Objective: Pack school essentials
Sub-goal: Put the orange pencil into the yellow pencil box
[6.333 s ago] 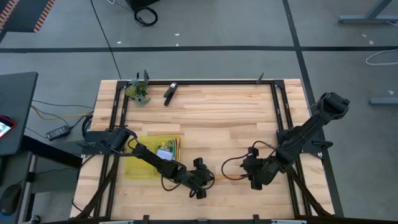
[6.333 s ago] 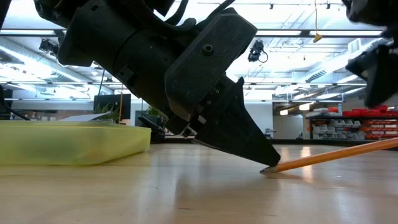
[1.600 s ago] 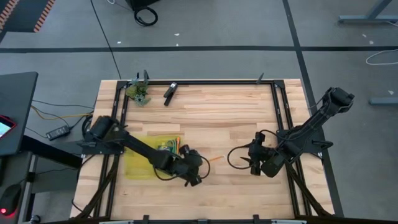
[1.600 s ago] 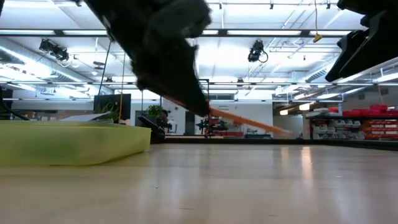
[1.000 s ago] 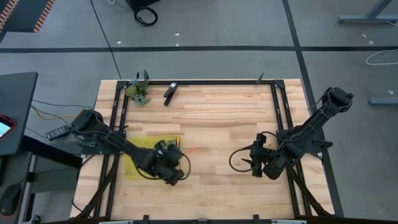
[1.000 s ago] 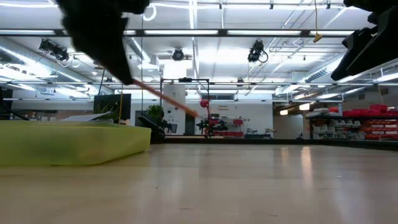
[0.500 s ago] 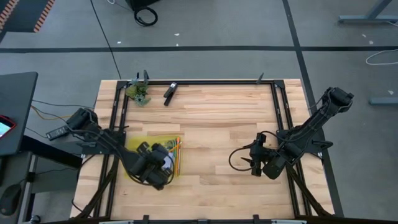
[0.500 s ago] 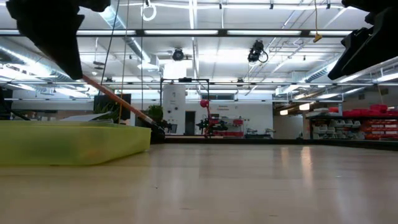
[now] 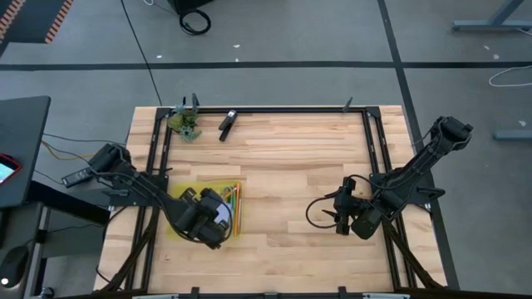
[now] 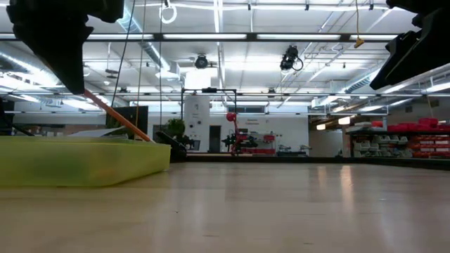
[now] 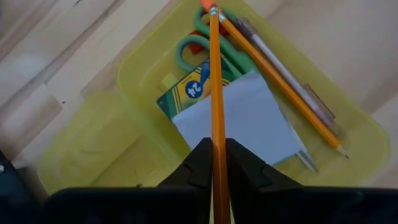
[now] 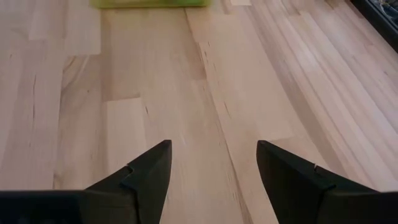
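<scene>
My left gripper (image 9: 220, 218) hovers over the yellow-green tray (image 9: 187, 224) near the table's left edge, shut on an orange pencil (image 11: 216, 81). In the left wrist view the tray holds green-handled scissors (image 11: 198, 51), the yellow crayon box (image 11: 186, 87), the pale blue notepad (image 11: 245, 124), a second orange pencil (image 11: 283, 87) and a pen (image 11: 292, 84). The eraser is hidden. My right gripper (image 12: 211, 171) waits open above bare wood on the table's right side (image 9: 339, 216). My left gripper pinches the orange pencil's shaft (image 11: 218, 149) between its two fingers, which lie along it. The pencil (image 10: 112, 112) slants down from the fingers. Its eraser end (image 11: 211, 10) dips behind the tray's wall above the scissors. I cannot tell whether that end touches anything.
A black oblong tool (image 9: 227, 124) and a green leafy clump (image 9: 187, 124) lie by the table's far edge. A dark metal frame (image 9: 366, 141) runs around the table. Bare wood stretches between the tray and my right gripper.
My left gripper has carried the pencil toward the table's left edge, from beside the tray to over it. The pencil has turned to slant across the tray toward its far right corner and has tipped lower, so its free end now sits behind the tray wall.
</scene>
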